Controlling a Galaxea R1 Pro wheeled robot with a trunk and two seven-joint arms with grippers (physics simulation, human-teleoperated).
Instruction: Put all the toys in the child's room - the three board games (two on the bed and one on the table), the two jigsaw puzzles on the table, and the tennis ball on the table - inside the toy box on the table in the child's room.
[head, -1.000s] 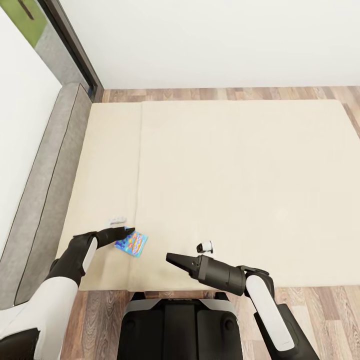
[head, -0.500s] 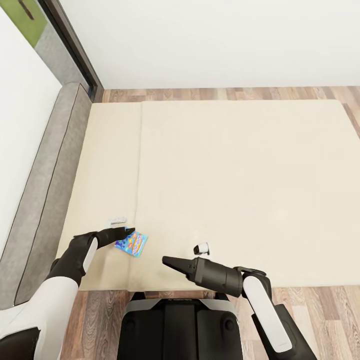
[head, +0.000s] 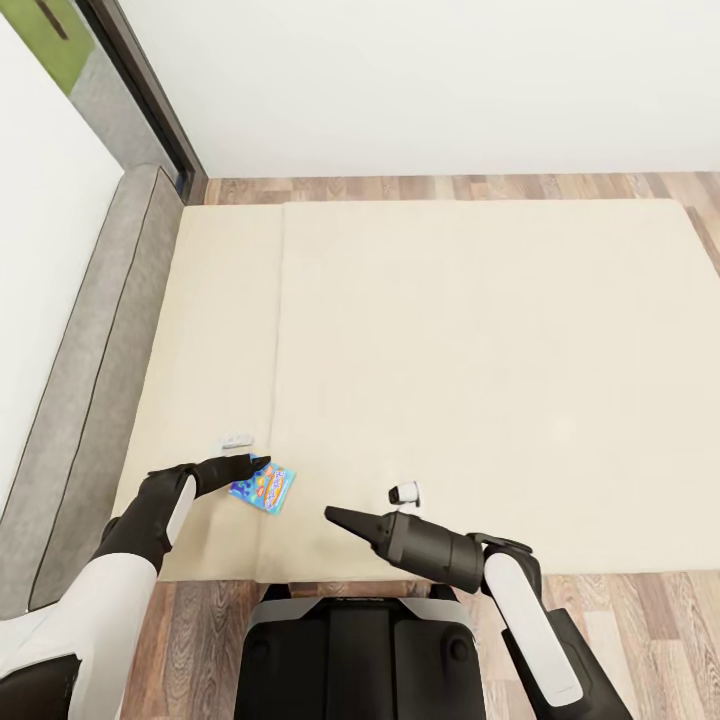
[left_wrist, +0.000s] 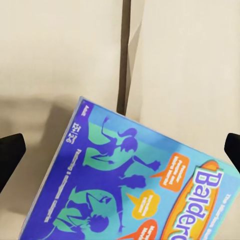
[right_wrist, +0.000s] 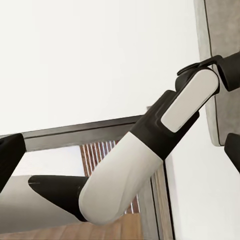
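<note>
- Board game, blue box, left wrist view: large blue lettering "Balder…", cut off at frame edge; rest of word not legible.
- Same box, near one corner: small white print, sideways, looks like a fraction-type mark; digits too blurred to confirm.
- Same box: orange speech-bubble shapes w/ tiny print inside; unreadable.
- Head view: board game shows orange-yellow print on lid; too small to read.
- No other legible text, nos. or signs noted.
</note>
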